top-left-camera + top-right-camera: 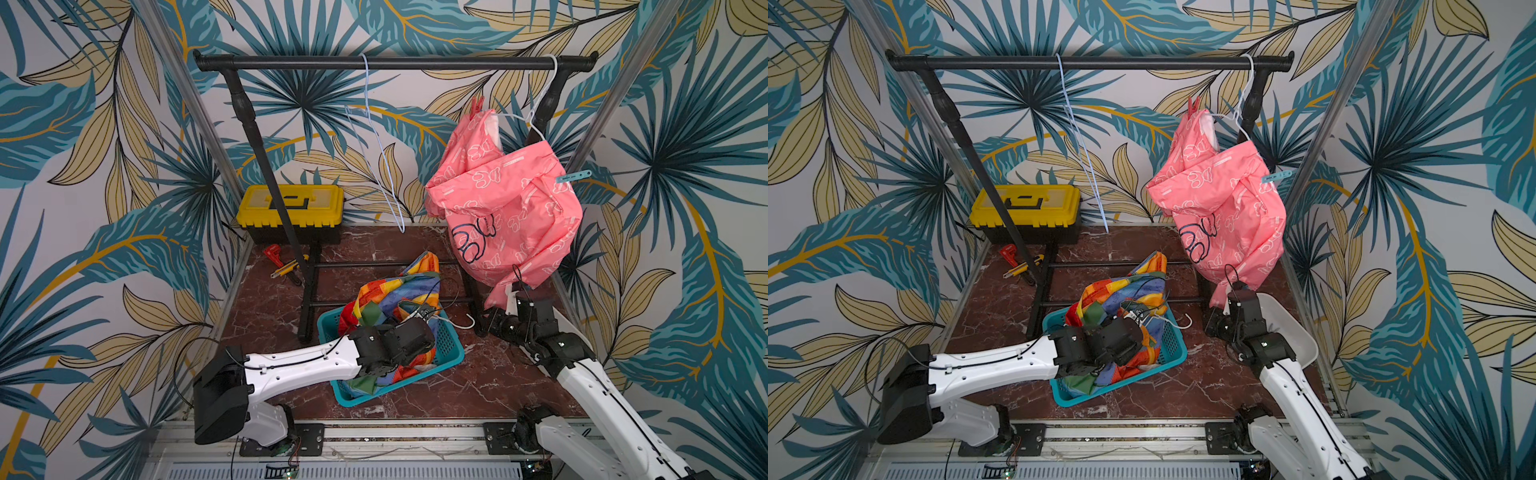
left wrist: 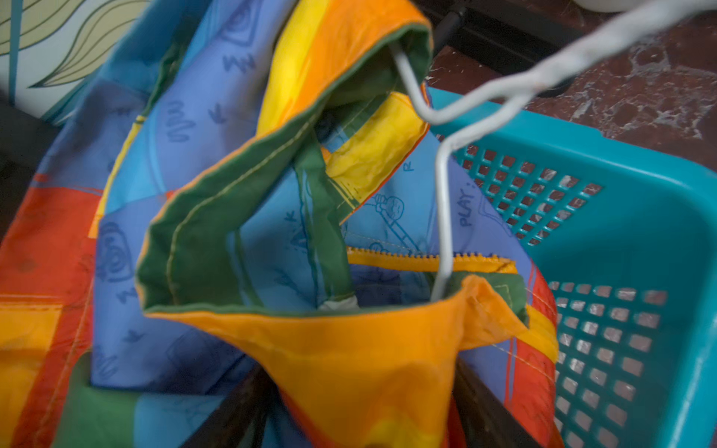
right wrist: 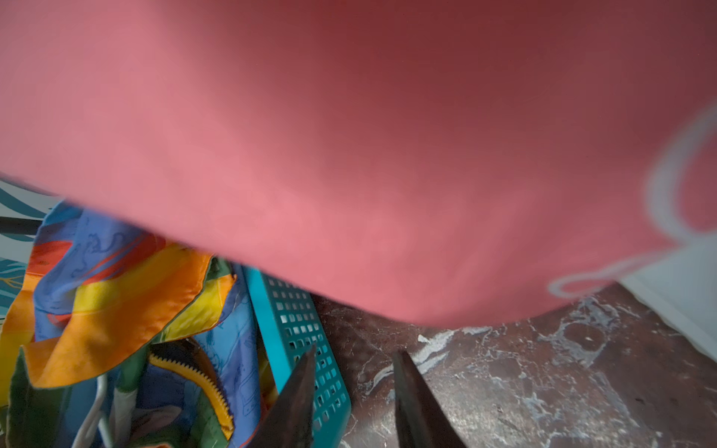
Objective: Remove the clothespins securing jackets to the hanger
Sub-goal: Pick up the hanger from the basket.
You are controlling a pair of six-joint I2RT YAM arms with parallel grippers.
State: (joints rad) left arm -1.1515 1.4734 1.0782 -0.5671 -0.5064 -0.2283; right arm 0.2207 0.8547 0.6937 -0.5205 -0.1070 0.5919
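The right hand (image 3: 355, 351) has its two dark fingers parted with nothing between them. It sits just under the low hem of the shiny pink jacket with white bear prints (image 1: 507, 208), which hangs from a white wire hanger (image 1: 542, 95) on the black rail (image 1: 374, 63). Both pegs in sight are on that jacket, well above this hand. A light blue plastic clothespin (image 1: 573, 176) juts from the right-side shoulder, its long axis near level and pointing away from the cloth. A red-pink clothespin (image 1: 478, 106) stands upright at the other shoulder. The right arm is clearly nearer, but I judge its coming reach goes left, toward the teal basket. The left hand (image 2: 361, 368) is down in the teal plastic basket (image 2: 640, 217) on the dark red marbled worktop (image 1: 270, 316). Its fingers are apart around an orange fold of the rainbow-striped jacket (image 2: 186, 155); whether they pinch it I cannot tell.
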